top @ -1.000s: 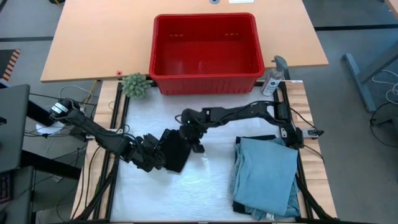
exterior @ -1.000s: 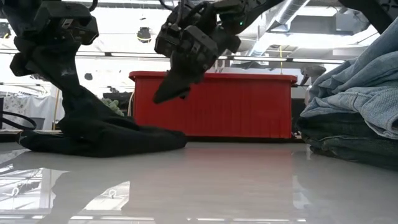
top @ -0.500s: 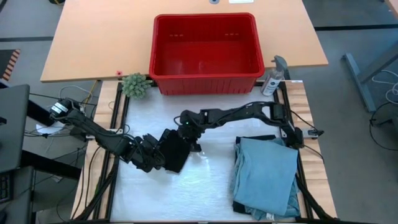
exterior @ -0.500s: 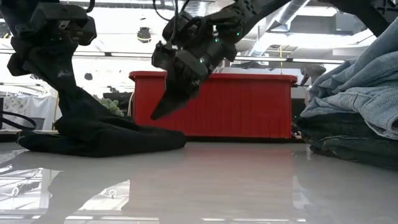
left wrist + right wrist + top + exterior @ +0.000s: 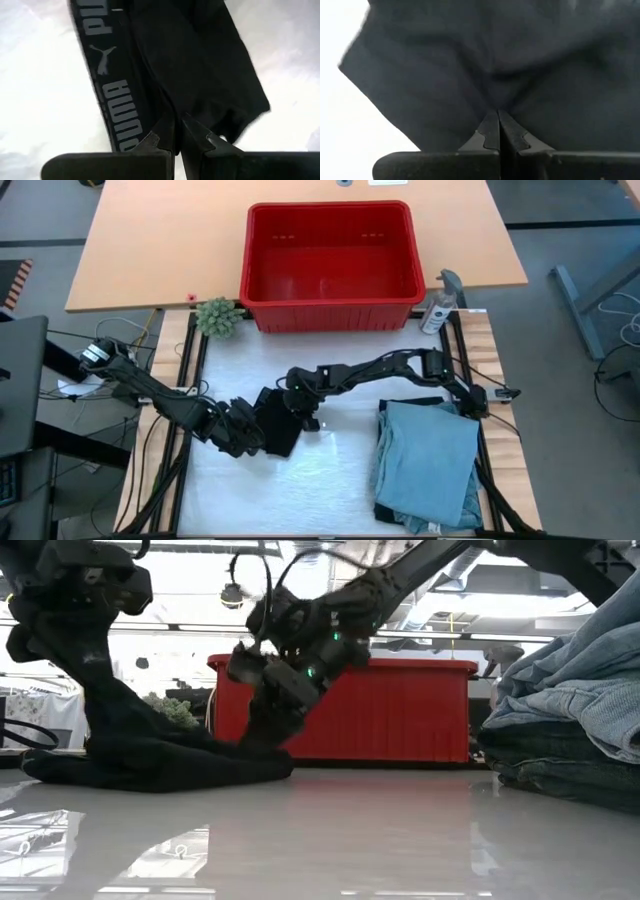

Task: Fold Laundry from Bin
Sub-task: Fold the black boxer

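Bin (image 5: 330, 305): nothing inside | both grippers, L (image 5: 247, 430) & R (image 5: 297, 404), clamped on black garment (image 5: 278, 425)

Standing just past the white work mat's (image 5: 330, 470) far right corner: a clear spray bottle (image 5: 439, 307). Sitting at the mat's far left corner: a small green plant (image 5: 217, 316). Lying beyond the mat: a tan tabletop (image 5: 160, 240).

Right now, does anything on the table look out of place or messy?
Nothing stands out. The red bin sits upright and empty, the blue clothes lie stacked, and both grippers, left and right, pinch the black garment.
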